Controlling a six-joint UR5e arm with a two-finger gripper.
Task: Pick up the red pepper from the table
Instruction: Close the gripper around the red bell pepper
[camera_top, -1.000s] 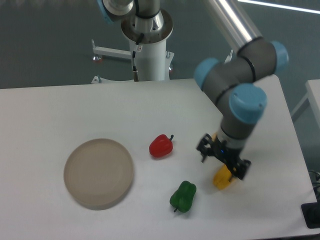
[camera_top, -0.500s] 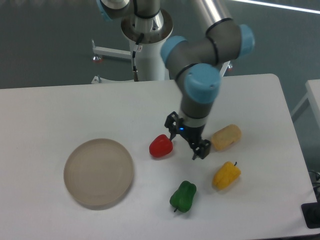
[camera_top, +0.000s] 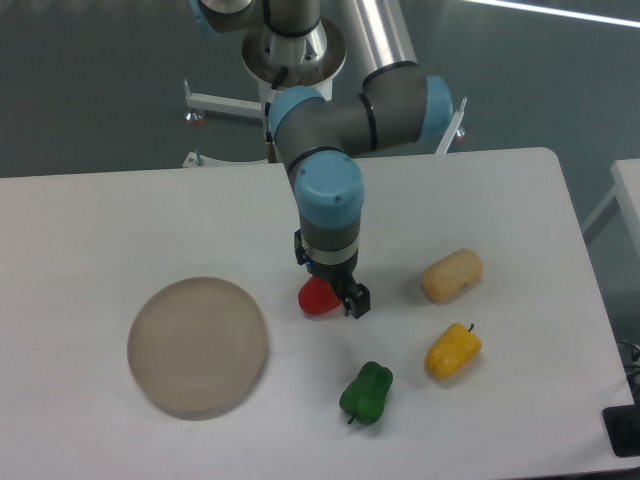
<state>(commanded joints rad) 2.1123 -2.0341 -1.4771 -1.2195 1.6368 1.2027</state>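
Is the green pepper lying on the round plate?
No, the green pepper lies on the bare table, to the right of the round plate and apart from it.

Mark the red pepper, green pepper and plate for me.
red pepper (camera_top: 314, 297), fixed camera, visible left side.
green pepper (camera_top: 367, 392), fixed camera, body centre.
plate (camera_top: 197, 346), fixed camera, centre of its face.

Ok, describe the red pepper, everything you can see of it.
The red pepper is small, glossy and bright red, plastic-looking. Only its lower left part shows; the gripper stands over the rest, hiding the stem and upper right side. It sits on the white table, between the round beige plate to its left and the tan potato-like piece to its right, apart from both. Whether the fingers touch it cannot be told.
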